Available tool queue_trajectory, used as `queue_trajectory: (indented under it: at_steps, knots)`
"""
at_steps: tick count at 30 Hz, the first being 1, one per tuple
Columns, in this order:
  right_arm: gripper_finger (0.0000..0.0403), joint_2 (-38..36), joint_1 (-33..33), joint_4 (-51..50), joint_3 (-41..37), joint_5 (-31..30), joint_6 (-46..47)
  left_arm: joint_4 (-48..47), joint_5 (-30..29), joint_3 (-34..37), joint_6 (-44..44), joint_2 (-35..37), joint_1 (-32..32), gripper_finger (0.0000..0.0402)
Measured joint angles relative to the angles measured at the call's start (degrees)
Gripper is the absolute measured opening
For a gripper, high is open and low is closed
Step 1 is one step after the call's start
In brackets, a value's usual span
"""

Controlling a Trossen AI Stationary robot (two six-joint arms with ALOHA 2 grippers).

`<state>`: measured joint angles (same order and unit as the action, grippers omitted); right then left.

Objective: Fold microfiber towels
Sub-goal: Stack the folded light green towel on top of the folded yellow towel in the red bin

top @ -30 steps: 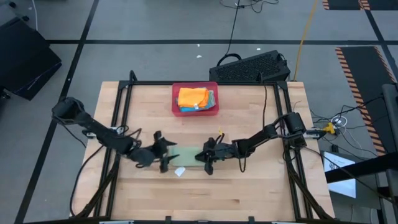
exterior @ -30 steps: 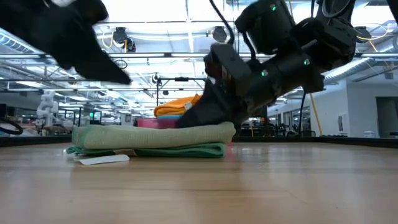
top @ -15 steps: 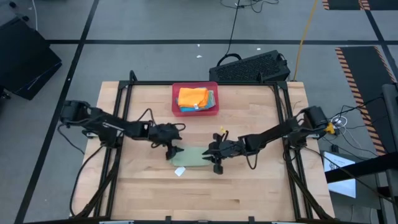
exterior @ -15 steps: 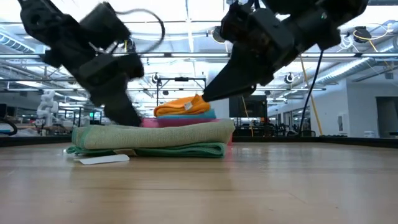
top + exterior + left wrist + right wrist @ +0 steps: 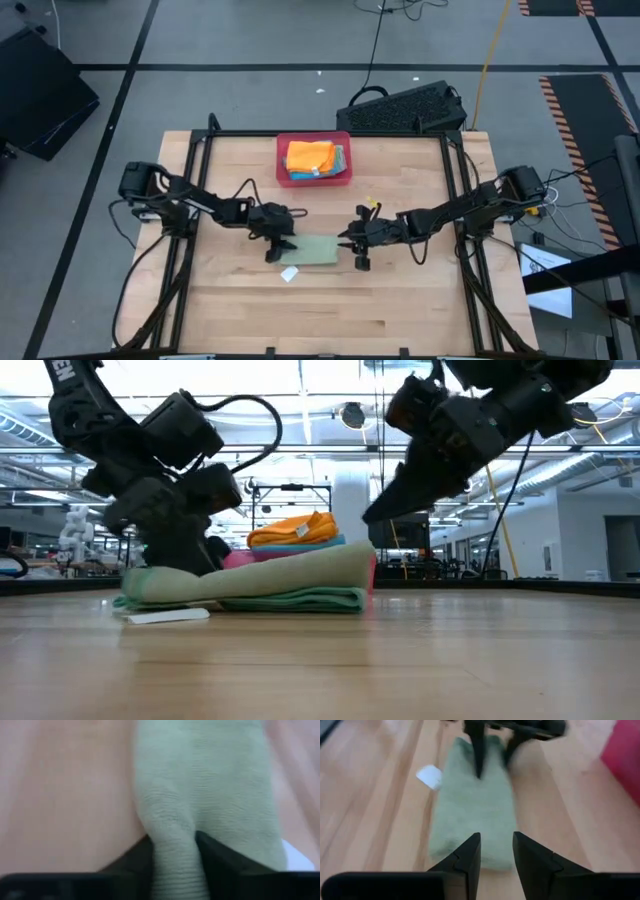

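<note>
— Since a second ago, what's moved?

— Both arms have moved. The left gripper (image 5: 279,243), which hung off the folded pale green towel (image 5: 313,251) at its 9 o'clock side, has come down onto that end and now pinches a ridge of it between its fingers (image 5: 135,865). The right gripper (image 5: 354,243) has let go and backed off toward 3 o'clock.

— So how do the right jaws stand?

— Parted, with nothing between them, hovering just beside the towel's 3 o'clock end; the low view shows it lifted clear of the cloth (image 5: 260,575).

— Where is the towel?

— Flat on the table (image 5: 400,310), near its middle, with a small white tag (image 5: 290,274) at its 7 o'clock corner.

— And the others?

— Orange towel (image 5: 310,156) on top of a stack, blue beneath, in the red tray (image 5: 284,150) at 12 o'clock.
</note>
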<state>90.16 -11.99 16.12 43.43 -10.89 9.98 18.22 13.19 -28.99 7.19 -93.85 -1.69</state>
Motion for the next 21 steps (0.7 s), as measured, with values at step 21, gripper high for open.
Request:
queue_trajectory:
  at_steps: [21]
  knots:
    - [0.0107, -3.72, -0.02, 11.2, -13.86, -11.86, 5.74, -31.34, -2.19, -24.5, -27.01, 12.8, 12.26, 0.002]
